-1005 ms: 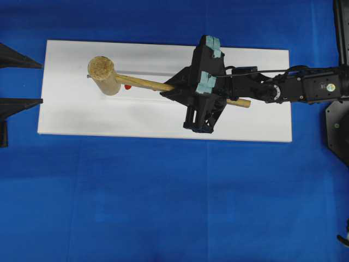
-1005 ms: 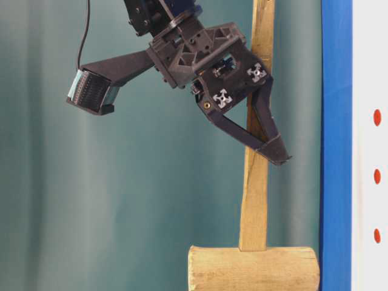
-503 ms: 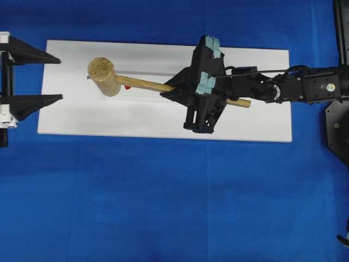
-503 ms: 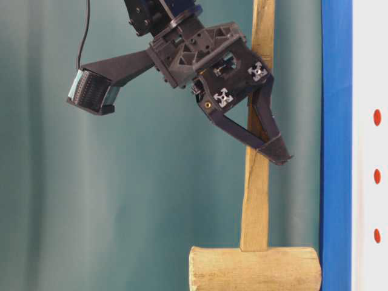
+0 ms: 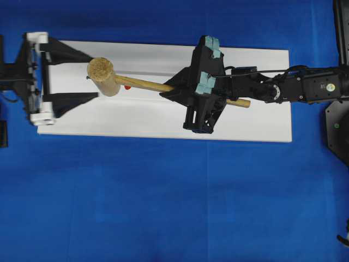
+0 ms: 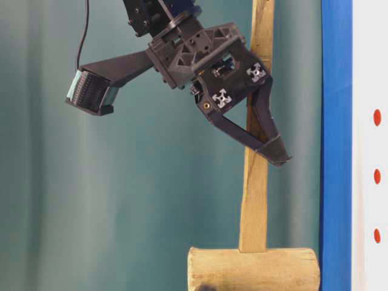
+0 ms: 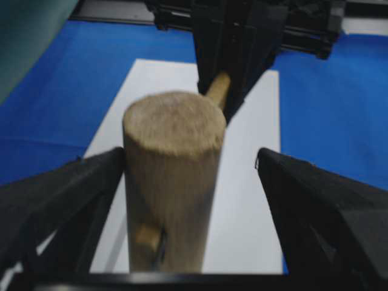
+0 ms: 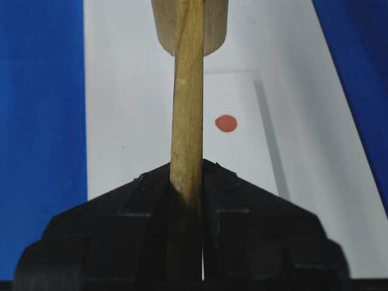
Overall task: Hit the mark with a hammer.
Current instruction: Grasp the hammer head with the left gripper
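Observation:
The hammer is a light wooden mallet; its head (image 5: 102,75) stands on end over the left part of the white board (image 5: 163,120). My right gripper (image 5: 168,90) is shut on the handle (image 5: 144,84) near its middle, and the handle (image 8: 187,109) runs straight out between its fingers. A red mark (image 8: 226,123) lies on the board just beside the handle and shows partly under it in the overhead view (image 5: 127,87). My left gripper (image 5: 93,76) is open, one finger on each side of the head (image 7: 173,176), not touching it.
Blue cloth (image 5: 163,196) surrounds the board. The table-level view shows three red marks (image 6: 377,176) in a row on the board. The right arm (image 5: 305,87) stretches in from the right edge. I cannot tell whether the head (image 6: 254,267) touches the board.
My left gripper has come in from the left edge onto the board, and its open fingers now flank the hammer head. The right gripper and hammer have barely moved.

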